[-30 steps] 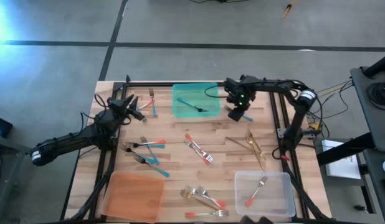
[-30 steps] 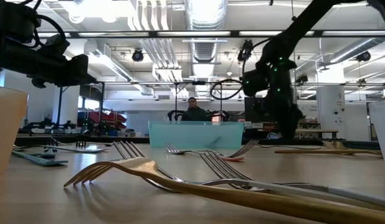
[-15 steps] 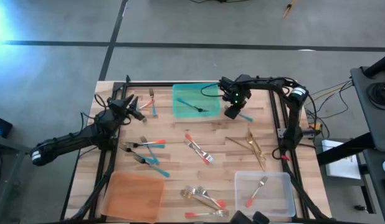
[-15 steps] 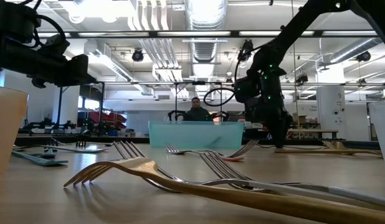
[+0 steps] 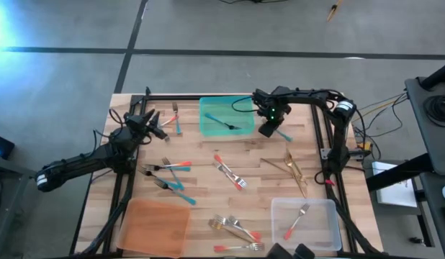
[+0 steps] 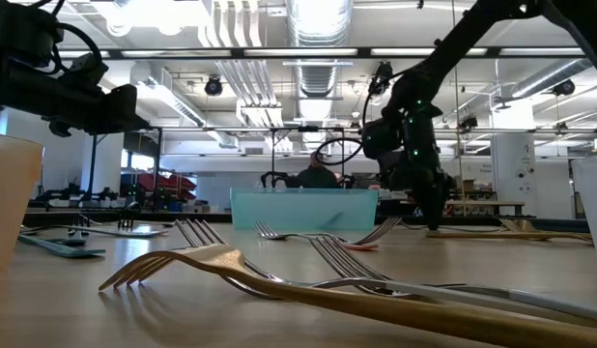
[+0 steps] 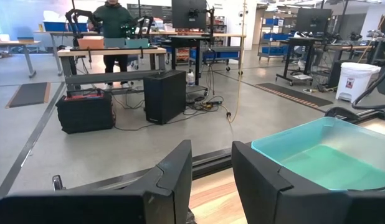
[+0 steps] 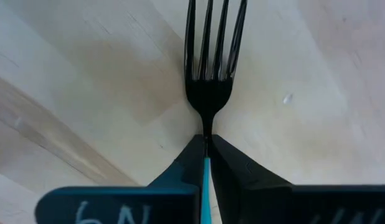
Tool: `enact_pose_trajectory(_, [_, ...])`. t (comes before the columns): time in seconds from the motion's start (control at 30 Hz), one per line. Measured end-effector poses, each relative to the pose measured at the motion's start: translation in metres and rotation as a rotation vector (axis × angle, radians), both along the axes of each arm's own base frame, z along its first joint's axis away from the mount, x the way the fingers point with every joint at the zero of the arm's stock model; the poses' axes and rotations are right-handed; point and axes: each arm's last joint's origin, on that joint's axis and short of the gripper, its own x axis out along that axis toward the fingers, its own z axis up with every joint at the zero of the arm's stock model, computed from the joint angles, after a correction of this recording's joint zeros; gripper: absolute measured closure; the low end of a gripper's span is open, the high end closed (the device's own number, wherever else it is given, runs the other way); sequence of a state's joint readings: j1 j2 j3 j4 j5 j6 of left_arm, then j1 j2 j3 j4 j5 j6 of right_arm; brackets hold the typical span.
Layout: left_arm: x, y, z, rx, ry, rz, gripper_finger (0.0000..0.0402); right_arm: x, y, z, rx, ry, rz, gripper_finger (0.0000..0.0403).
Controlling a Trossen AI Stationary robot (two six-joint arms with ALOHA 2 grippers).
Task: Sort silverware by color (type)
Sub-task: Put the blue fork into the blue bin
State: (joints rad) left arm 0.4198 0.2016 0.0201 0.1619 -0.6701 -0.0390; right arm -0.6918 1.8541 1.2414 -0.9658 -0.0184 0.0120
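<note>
- Right pincer (image 5: 268, 129): low over the counter (image 5: 201, 162) just beside the teal tray (image 5: 226, 115), its fingers (image 8: 186, 163) closed on the neck of a teal-handled fork (image 8: 208, 93); the fork's tines lie on the wood.
- Left pincer (image 5: 159, 126): raised over the counter's left side, waiting, its fingers (image 7: 174, 177) parted with nothing between them.
- Teal tray: holds one teal-handled utensil (image 5: 222, 122).
- Clear tray (image 5: 305, 223): holds a coral-handled fork (image 5: 295, 220).
- Orange tray (image 5: 156, 224): at the near left corner.
- Loose teal-handled pieces: one (image 5: 176, 119) near the left pincer, several (image 5: 176, 192) left of centre.
- Loose coral-handled pieces: two (image 5: 230, 173) at centre, two (image 5: 240, 247) at the near edge, more on the left.
- Gold pieces (image 5: 294, 170): grouped on the right side, close to the clear tray; a gold fork (image 6: 279, 285) lies in the low view's foreground.
</note>
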Motion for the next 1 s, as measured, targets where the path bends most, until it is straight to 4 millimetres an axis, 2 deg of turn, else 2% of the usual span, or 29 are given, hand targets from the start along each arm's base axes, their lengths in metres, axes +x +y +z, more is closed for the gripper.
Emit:
enact_pose_trajectory(0.13, [0.0,0.0,0.0,0.0,0.0,0.0,0.0304,-0.001,0.0,0.016,-0.011,0.005,-0.015,0.0393])
enact_pose_trajectory(0.37, [0.0,0.0,0.0,0.0,-0.001,0.0,0.0304,0.007,-0.004,0.079,-0.173,-0.172,-0.036,0.0393])
enact_pose_trajectory(0.5, [0.0,0.0,0.0,0.0,0.0,0.0,0.0304,0.022,0.0,0.114,-0.289,-0.349,0.008,0.0394])
enact_pose_trajectory(0.67, [0.0,0.0,0.0,0.0,0.0,0.0,0.0304,0.054,0.007,0.143,-0.411,-0.566,0.127,0.0394])
enact_pose_trajectory(0.73, [0.0,0.0,0.0,0.0,0.0,0.0,0.0304,0.067,0.009,0.147,-0.46,-0.634,0.177,0.0394])
enact_pose_trajectory(0.8, [0.0,0.0,0.0,0.0,0.0,0.0,0.0304,0.079,0.011,0.141,-0.482,-0.661,0.228,0.0394])
enact_pose_trajectory(1.0, [0.0,0.0,0.0,0.0,0.0,0.0,0.0304,0.102,0.003,0.107,-0.486,-0.644,0.295,0.0394])
